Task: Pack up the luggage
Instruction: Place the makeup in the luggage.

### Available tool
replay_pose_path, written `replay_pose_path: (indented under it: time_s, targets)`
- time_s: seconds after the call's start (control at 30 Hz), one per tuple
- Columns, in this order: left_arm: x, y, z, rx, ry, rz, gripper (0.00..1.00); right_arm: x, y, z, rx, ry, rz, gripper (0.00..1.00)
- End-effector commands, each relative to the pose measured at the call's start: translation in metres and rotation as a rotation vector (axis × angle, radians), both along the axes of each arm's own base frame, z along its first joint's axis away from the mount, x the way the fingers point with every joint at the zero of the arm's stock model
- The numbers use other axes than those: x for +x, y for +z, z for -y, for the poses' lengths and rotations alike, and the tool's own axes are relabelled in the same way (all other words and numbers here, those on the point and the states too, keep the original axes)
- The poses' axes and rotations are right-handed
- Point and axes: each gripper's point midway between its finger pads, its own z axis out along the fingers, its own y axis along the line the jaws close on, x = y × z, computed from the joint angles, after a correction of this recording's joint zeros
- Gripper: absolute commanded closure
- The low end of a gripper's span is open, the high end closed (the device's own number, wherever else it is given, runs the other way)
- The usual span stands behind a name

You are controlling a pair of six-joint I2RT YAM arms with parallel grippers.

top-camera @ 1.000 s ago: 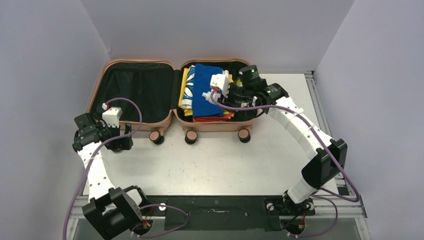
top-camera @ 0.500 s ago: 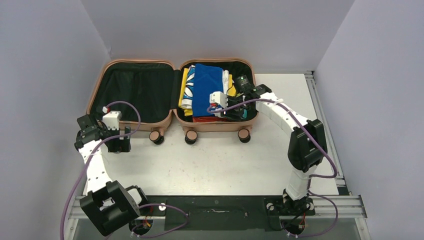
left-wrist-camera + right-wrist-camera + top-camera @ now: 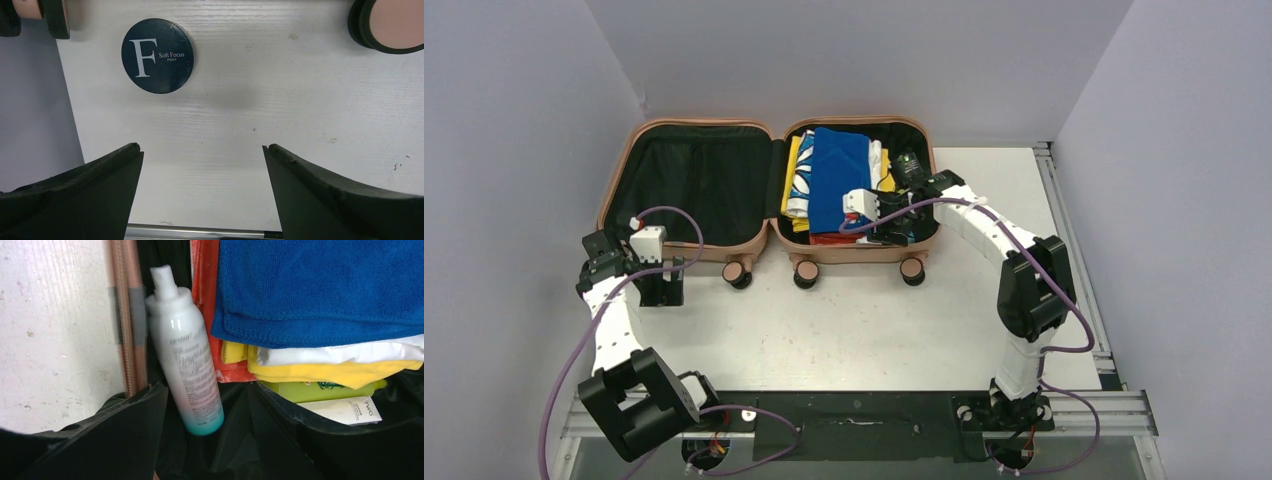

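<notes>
Top external view: one small salmon-pink hard-shell clamshell suitcase (image 3: 854,252) lies open flat at the far side of the white counter (image 3: 874,320). Its left shell shows only black lining and its right shell is loaded. Three pink-and-black caster wheels (image 3: 804,272) are counted along its near edge. The load includes a stack of folded cloths (image 3: 839,175); at least five layers are told apart by colour: blue, white, yellow, orange-red and a blue-and-white print. The right wrist view adds one white spray bottle fading to teal (image 3: 185,365), lying against the shell's front wall, one lime-green container (image 3: 320,388) and one white lettered tube (image 3: 350,410), both partly under the cloths. The right pincer (image 3: 205,386) sits inside the loaded shell, jaws spread wider than the bottle between them and clamping nothing. The left pincer (image 3: 201,148) hovers over bare counter with its jaws wide apart and empty. One round dark-navy compact marked "F" (image 3: 158,55) lies ahead of it, outside the suitcase. Assessment: packing is well advanced; the compact is judged to be the one item left to load, and the suitcase is not yet closed.
</notes>
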Motion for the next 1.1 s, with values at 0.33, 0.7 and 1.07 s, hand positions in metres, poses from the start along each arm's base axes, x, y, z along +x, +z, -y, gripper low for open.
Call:
replay_pose_path:
  time_s: [0.33, 0.7, 1.07]
  targets:
    - [0.009, -0.017, -0.018, 0.046, 0.037, -0.006, 0.04, 0.017, 0.093, 0.002, 0.194, -0.099, 0.131, 0.32]
    - [0.039, -0.03, -0.033, 0.06, 0.05, 0.051, 0.04, -0.02, 0.153, 0.011, 0.391, -0.117, 0.213, 0.28]
    - [0.061, -0.056, -0.051, 0.039, 0.049, 0.065, 0.04, -0.033, 0.155, 0.016, 0.408, -0.135, 0.2, 0.28]
